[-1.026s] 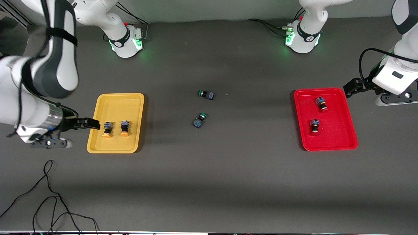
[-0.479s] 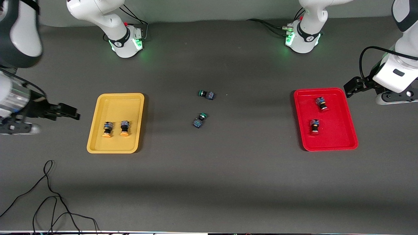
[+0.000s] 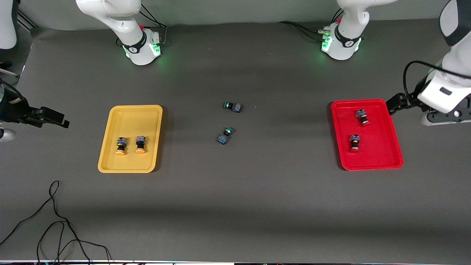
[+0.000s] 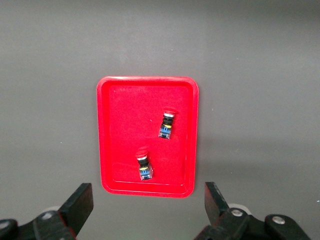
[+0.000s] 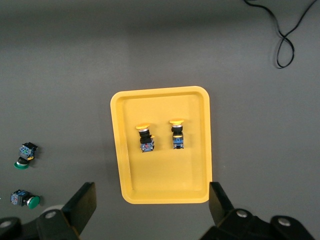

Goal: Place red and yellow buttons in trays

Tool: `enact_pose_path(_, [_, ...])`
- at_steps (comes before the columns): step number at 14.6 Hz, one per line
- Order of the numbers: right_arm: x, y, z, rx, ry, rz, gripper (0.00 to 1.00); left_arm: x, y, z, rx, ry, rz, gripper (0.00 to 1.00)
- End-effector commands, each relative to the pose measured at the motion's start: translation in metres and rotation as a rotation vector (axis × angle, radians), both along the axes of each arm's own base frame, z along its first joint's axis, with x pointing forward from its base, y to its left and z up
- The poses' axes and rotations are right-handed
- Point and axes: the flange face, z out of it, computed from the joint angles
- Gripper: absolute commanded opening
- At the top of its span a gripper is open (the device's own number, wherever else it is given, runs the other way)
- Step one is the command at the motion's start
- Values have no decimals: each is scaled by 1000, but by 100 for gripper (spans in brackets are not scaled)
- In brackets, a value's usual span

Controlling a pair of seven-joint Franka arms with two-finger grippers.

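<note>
Two yellow buttons lie side by side in the yellow tray, and two red buttons lie in the red tray. My right gripper hangs open and empty over the table, beside the yellow tray toward the right arm's end. In the right wrist view its gripper frames the yellow tray. My left gripper is open and empty at the red tray's corner toward the left arm's end. The left wrist view shows this gripper apart from the red tray.
Two green-capped buttons lie on the dark mat midway between the trays. A loose black cable curls on the mat near the front camera at the right arm's end. Both arm bases stand along the table's edge.
My right gripper has drawn back from the yellow tray's edge toward the right arm's end of the table, still open. The left gripper has hardly shifted. No button has moved.
</note>
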Motion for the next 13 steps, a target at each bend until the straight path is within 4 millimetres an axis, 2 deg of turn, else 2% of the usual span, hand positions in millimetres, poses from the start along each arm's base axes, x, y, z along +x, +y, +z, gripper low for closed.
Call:
enact_pose_path(1, [-8,2,9,-29,-3,-7,100,7,2,-1,9,2,-9,99])
enact_pose_path(7, [-11,1,6,-85,31,15,100,0,-1,4,21,29,1,99])
enact_pose_path(13, [-14,1,7,-85,46,17,100,3,-4,9,-16,-5,-12,99])
